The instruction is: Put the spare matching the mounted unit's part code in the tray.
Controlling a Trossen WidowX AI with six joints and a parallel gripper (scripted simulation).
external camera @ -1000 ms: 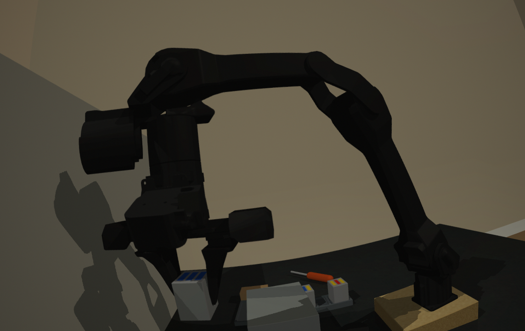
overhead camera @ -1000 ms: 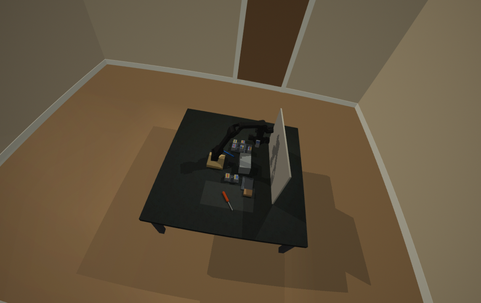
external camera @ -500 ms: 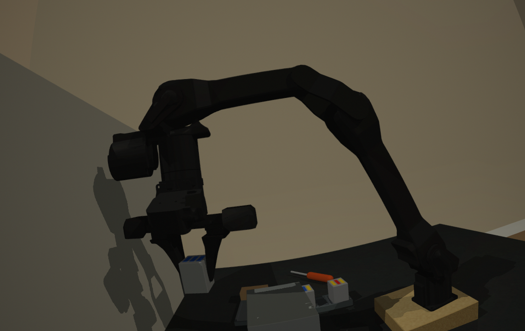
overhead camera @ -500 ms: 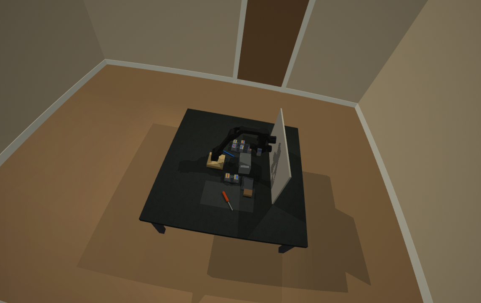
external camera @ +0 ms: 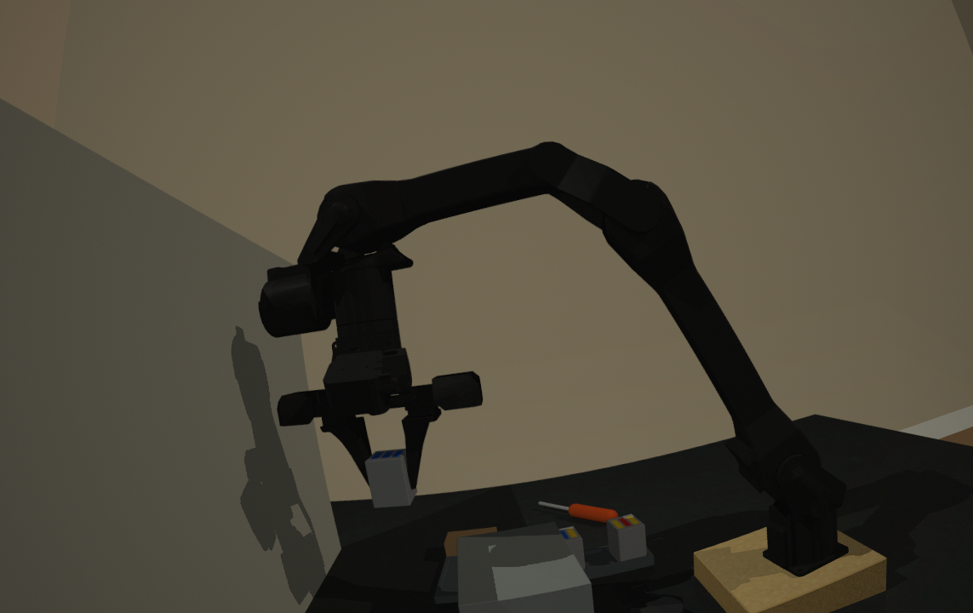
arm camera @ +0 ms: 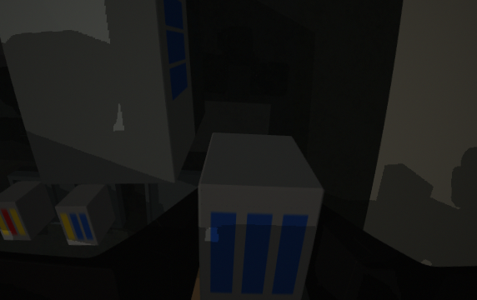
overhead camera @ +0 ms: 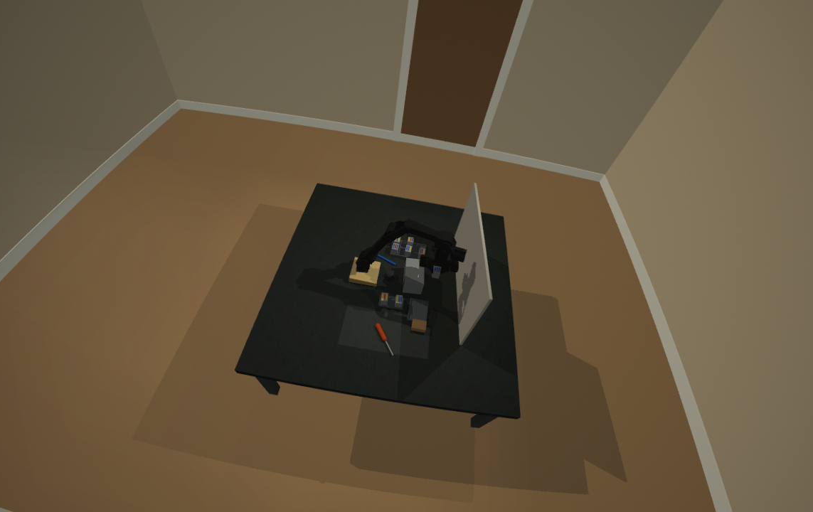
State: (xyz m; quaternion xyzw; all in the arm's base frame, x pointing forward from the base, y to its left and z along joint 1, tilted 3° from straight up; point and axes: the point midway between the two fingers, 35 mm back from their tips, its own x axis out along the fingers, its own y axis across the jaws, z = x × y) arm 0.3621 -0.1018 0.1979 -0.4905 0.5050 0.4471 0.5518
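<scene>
My gripper (overhead camera: 437, 268) (external camera: 392, 484) (arm camera: 249, 197) is shut on a grey spare with three blue bars and holds it in the air between the mounted unit and the white panel. The mounted unit (overhead camera: 413, 280) (external camera: 520, 568) (arm camera: 88, 92) is a large grey block; in the wrist view blue patches (arm camera: 176, 47) show on its back, three of them in frame. The tray (overhead camera: 418, 308) is a shallow dark-grey box in front of the unit in the top view, with nothing seen in it; the exterior view shows it mostly hidden behind the unit.
A tall white panel (overhead camera: 476, 274) (external camera: 131, 365) (arm camera: 434, 117) stands beside the gripper. A brown block (overhead camera: 418, 325) (external camera: 466, 535) adjoins the tray. Two spares (arm camera: 11, 221) (arm camera: 77, 225) stand in a near rack; several more stand in a far rack. A red screwdriver (overhead camera: 381, 332) (external camera: 592, 512) and blue rod (overhead camera: 386, 259) lie about.
</scene>
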